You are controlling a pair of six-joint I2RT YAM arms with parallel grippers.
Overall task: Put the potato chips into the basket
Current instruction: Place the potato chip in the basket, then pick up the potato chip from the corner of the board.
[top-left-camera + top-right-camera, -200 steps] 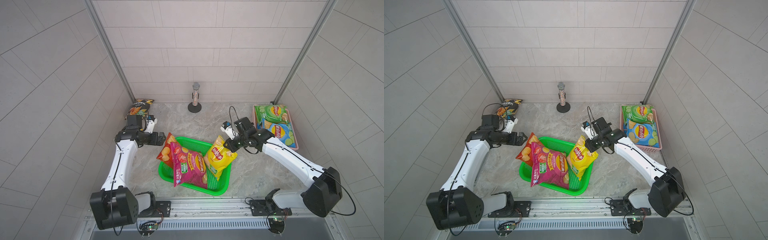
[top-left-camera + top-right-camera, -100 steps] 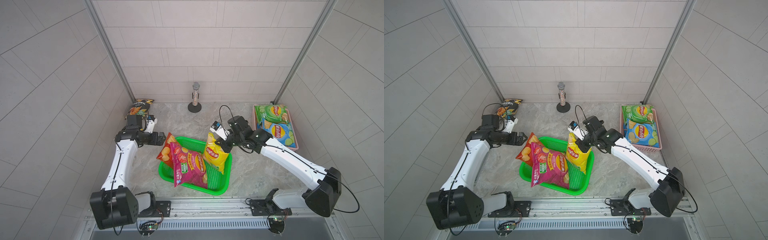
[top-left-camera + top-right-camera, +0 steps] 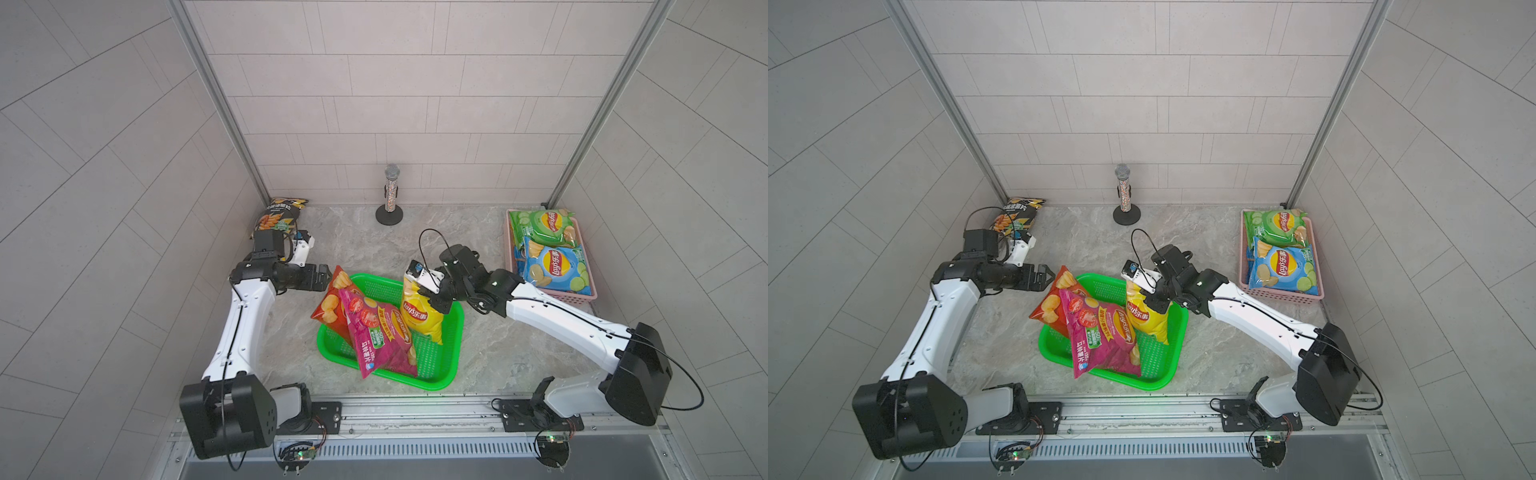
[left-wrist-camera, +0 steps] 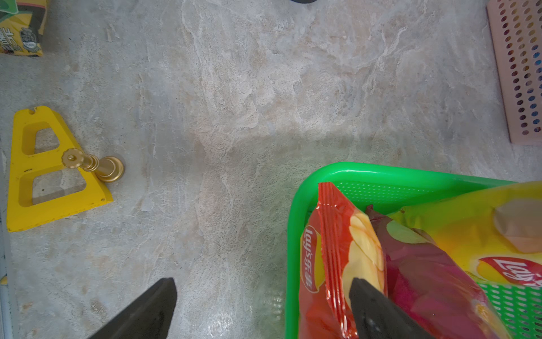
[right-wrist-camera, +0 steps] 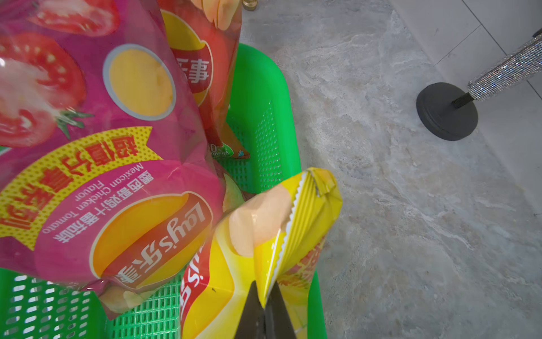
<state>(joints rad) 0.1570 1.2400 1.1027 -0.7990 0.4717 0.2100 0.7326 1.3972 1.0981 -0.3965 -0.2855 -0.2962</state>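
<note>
Six glossy puffed bags | black bag (image 3: 276,214) at bench (image 3: 353,241) far-left corner | left gripper (image 3: 323,279) spread open, holding nothing, near red-orange bag (image 3: 330,305) | red-orange and magenta bag (image 3: 380,336) slanted in green basket (image 3: 432,361), overhanging its rim | yellow bag (image 3: 417,318) upright inside, top seam pinched by right gripper (image 3: 434,298) | green bag (image 3: 540,224), blue bag (image 3: 552,264) in pink basket (image 3: 582,297), far-right corner

Right end effector (image 3: 435,298) pinching yellow chip bag (image 3: 417,319) over green basket (image 3: 432,361) — magenta bag (image 3: 380,332), red-orange bag (image 3: 330,305) lying across it

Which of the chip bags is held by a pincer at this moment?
The yellow bag: the right pincer is shut on its edge. No other bag is gripped.
</note>
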